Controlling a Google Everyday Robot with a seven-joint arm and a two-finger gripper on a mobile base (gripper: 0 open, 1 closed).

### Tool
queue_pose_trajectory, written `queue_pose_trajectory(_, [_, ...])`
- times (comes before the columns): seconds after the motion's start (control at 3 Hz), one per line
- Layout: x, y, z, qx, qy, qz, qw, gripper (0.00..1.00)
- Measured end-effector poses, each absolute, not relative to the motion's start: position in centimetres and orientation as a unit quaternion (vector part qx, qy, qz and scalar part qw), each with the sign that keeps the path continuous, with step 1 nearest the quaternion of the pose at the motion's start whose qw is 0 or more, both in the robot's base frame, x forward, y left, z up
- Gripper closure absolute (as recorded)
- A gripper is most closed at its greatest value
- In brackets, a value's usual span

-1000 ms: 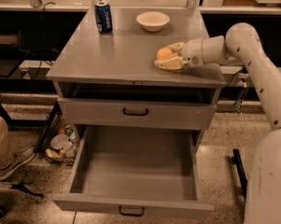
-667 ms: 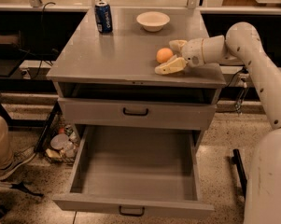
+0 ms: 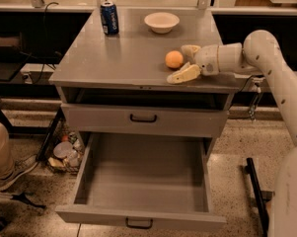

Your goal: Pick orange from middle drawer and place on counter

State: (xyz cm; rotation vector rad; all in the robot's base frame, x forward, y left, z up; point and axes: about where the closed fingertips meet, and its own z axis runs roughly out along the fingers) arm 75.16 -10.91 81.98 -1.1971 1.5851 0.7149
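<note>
The orange (image 3: 174, 59) sits on the grey counter (image 3: 123, 53), toward its right front. My gripper (image 3: 183, 61) is just right of the orange, low over the counter, fingers spread open and empty; the orange lies at the mouth of the fingers, apart from them. The middle drawer (image 3: 143, 177) is pulled out below, its flat grey floor bare, black handle at its front edge.
A blue soda can (image 3: 109, 17) stands at the counter's back left. A cream bowl (image 3: 161, 21) sits at the back centre. A shut drawer front (image 3: 143, 118) is above the open drawer. A person's leg and shoe (image 3: 5, 157) are at far left.
The gripper was open at the orange on the counter, then drew back to the right. The orange now rests free on the counter.
</note>
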Motion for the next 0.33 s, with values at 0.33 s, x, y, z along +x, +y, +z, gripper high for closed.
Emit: queue_pose_trajectory(0.33, [71.98,-12.65,85.44,-0.494,0.619,0.286,0.54,0.0])
